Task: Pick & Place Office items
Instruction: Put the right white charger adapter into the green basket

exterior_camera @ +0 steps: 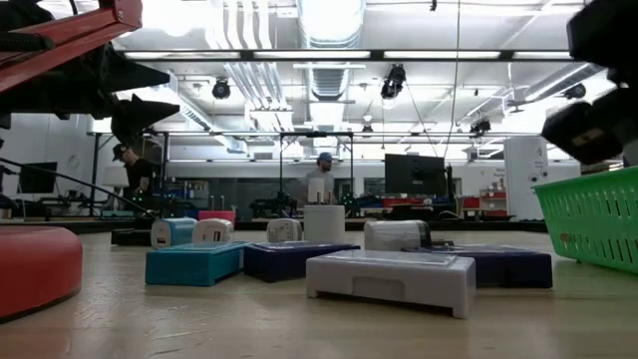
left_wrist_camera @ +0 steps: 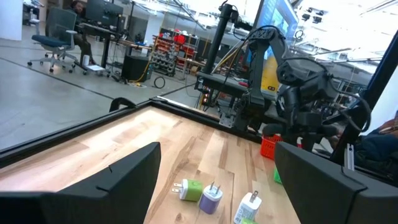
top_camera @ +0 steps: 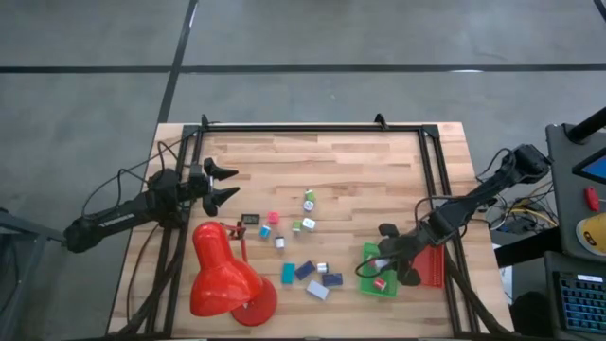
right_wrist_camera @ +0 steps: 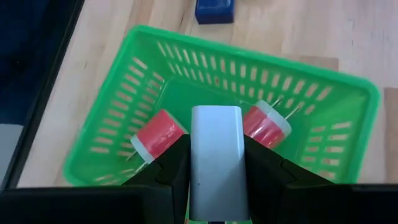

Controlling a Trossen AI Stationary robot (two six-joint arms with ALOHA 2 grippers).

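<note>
White block (right_wrist_camera: 216, 155), long axis along right gripper's (right_wrist_camera: 216, 171) fingers.

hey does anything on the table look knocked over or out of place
No: the red desk lamp stands upright at the table's near left edge. The small office items are scattered loosely mid-table.

Bystanders on the bench

A green basket (right_wrist_camera: 124, 93) sits directly beneath the right gripper (right_wrist_camera: 214, 163); a red tray (top_camera: 434, 266) lies just beside it on the outer side; a red desk lamp (top_camera: 225, 275) stands near the left gripper (top_camera: 230, 184).
</note>
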